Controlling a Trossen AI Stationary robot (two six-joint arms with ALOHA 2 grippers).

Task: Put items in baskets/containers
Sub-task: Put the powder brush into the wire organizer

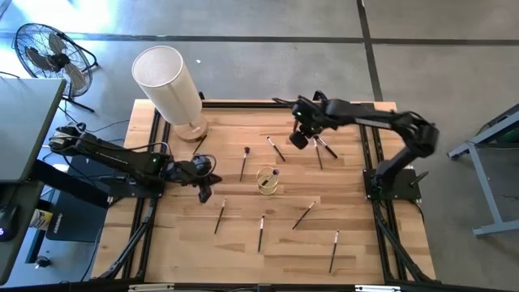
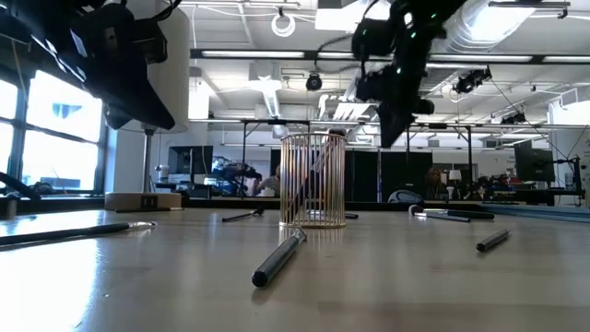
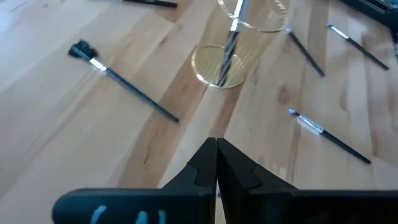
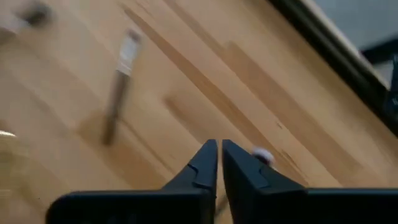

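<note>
Currently: One Brush in Cup, Both Grippers Closed Empty

Gold wire cup (image 1: 268,180) stands upright mid-table with one brush (image 1: 274,174) leaning inside. Remaining brushes lie scattered flat on the wooden table (image 1: 349,251), apart from the cup. Left gripper (image 1: 203,193) sits left of the cup, jaws pressed together, empty. Right gripper (image 1: 298,139) is above the far side, jaws together, holding nothing visible.

Gold wire cup (image 1: 268,181), dark brushes (image 1: 243,163), white cylinder (image 1: 169,84)

2 black jointed arms; each ends in tapered black fingers (image 3: 239,171) on a matte crossbar, cables trailing.
</note>
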